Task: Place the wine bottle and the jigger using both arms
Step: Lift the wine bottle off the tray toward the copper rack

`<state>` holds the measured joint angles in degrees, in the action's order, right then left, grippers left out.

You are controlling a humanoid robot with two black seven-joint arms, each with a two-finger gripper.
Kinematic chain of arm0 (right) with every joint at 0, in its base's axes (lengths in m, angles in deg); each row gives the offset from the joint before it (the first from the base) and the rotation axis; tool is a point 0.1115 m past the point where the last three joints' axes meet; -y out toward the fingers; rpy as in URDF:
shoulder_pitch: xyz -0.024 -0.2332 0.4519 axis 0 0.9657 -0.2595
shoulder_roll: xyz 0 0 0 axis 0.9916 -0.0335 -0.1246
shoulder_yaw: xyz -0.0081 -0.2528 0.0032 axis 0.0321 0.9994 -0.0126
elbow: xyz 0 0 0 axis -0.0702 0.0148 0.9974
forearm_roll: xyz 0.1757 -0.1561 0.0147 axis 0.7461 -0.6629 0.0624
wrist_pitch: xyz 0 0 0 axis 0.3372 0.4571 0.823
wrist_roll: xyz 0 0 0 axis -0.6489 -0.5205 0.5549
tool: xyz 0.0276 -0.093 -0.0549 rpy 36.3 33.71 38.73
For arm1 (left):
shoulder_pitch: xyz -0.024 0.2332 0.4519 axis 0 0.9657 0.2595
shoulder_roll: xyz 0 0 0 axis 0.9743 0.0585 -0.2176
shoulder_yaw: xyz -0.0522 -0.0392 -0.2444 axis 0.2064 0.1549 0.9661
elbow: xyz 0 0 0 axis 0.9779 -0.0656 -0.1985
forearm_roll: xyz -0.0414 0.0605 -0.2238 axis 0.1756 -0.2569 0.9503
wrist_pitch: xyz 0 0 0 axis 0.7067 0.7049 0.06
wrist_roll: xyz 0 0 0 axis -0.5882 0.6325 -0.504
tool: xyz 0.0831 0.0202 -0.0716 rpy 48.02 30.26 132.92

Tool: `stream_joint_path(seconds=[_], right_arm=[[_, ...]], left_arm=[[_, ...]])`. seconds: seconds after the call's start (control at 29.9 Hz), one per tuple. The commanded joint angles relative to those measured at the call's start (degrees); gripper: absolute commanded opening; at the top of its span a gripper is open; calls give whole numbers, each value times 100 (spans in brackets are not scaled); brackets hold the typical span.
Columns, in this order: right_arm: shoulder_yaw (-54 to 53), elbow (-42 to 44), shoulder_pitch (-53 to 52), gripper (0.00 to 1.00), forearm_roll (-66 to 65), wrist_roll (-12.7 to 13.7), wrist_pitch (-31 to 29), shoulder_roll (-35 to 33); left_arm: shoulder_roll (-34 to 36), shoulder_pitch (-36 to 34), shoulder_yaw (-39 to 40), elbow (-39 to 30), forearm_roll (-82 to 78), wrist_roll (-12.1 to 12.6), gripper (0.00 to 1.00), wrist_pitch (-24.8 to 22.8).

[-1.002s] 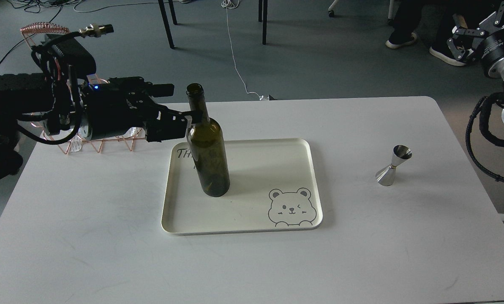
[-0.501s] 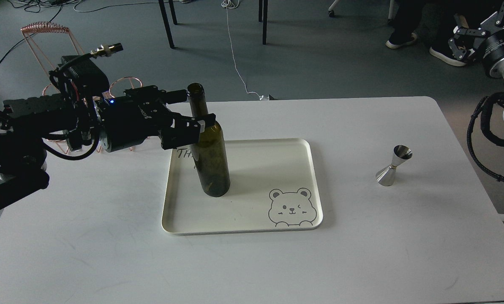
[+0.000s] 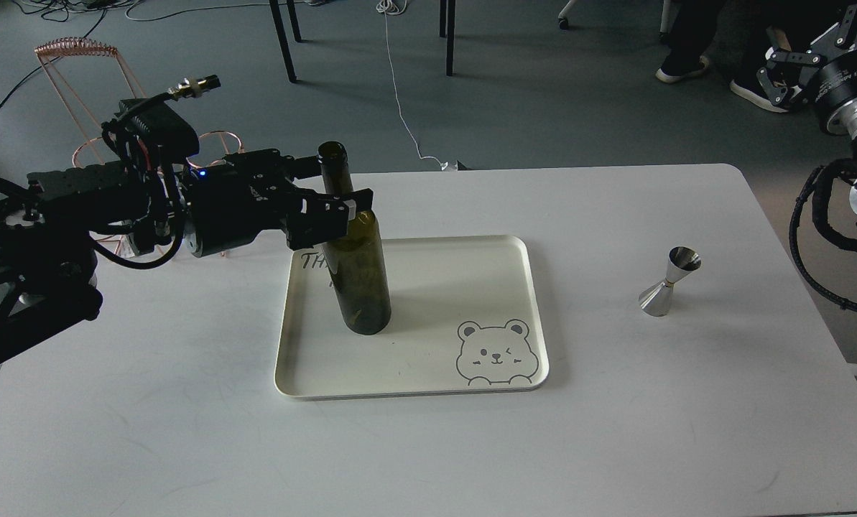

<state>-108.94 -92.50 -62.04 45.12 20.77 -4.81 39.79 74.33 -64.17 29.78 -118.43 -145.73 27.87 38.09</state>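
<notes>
Since a second ago the left pincer point(image 3: 336, 192) has slid rightward, from beside the bottle point(image 3: 357, 269) to around the base of its neck: one finger point(image 3: 356, 201) crosses in front, another passes behind. Whether it clamps the glass or merely brackets it, I cannot tell. Bottle, jigger point(image 3: 669, 281) and tray point(image 3: 521, 248) have not shifted. The bottle stands upright in the far left part of the tray, which lies mid-worktop point(image 3: 148, 431). The jigger stands on the bare worktop, well right of the tray, untouched. The right pincer point(image 3: 784, 57) hangs far right, beyond the worktop's edge, its fingers spread and empty. By my judgement the bottle seems yet to be lifted; the jigger's half is not begun.
</notes>
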Motion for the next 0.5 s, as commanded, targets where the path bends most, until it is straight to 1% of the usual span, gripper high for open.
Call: stream_joint_path(seconds=[0.0, 0.07, 0.17, 0.23, 0.33, 0.47], right_arm=[[0, 22, -4, 98, -2, 0, -8, 0], [0, 22, 5, 98, -2, 0, -8, 0], [-8, 22, 5, 98, -2, -9, 0, 0], [-8, 22, -4, 98, 7, -9, 0, 0], [-9, 22, -30, 98, -2, -9, 0, 0], [-8, 22, -39, 98, 7, -9, -8, 0]], left_arm=[[7, 0, 9, 1, 17, -24, 58, -6], [7, 0, 1, -8, 9, -24, 51, -6], [-2, 0, 1, 1, 9, -24, 42, -6], [7, 0, 1, 1, 9, -24, 41, -6], [60, 0, 1, 1, 9, -24, 34, -6], [113, 0, 9, -8, 17, -59, 30, -6]])
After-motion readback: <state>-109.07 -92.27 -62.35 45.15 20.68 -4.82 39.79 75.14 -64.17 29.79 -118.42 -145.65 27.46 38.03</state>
